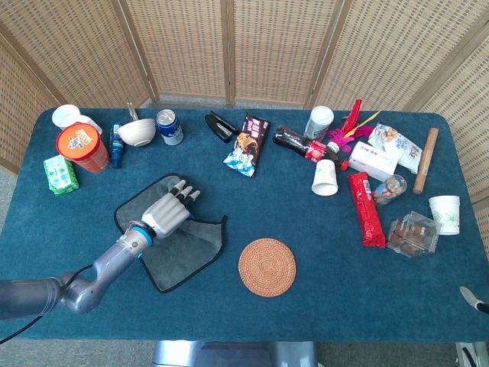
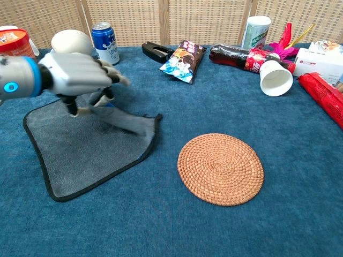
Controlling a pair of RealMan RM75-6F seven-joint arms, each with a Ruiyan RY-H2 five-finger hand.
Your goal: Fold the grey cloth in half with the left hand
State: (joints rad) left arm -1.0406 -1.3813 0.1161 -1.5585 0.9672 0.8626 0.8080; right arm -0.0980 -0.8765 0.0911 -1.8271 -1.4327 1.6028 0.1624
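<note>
The grey cloth [image 1: 182, 256] [image 2: 80, 152] with a black hem lies on the blue table, left of centre. My left hand [image 1: 165, 212] [image 2: 75, 75] hovers over its far part and holds the cloth's far right edge, fingers pointing forward and partly down. The lifted part hangs from the hand and trails right, blurred, with its corner [image 2: 153, 120] sticking out at the right. A small pale piece of the right hand [image 1: 472, 298] shows at the lower right edge of the head view; its fingers are hidden.
A round woven coaster [image 1: 267, 266] [image 2: 220, 168] lies just right of the cloth. Behind stand a blue can [image 2: 105, 43], a white bowl [image 1: 137, 131], an orange tub [image 1: 82, 147] and a snack bag [image 2: 182, 59]. Cups, a bottle and packets crowd the right side.
</note>
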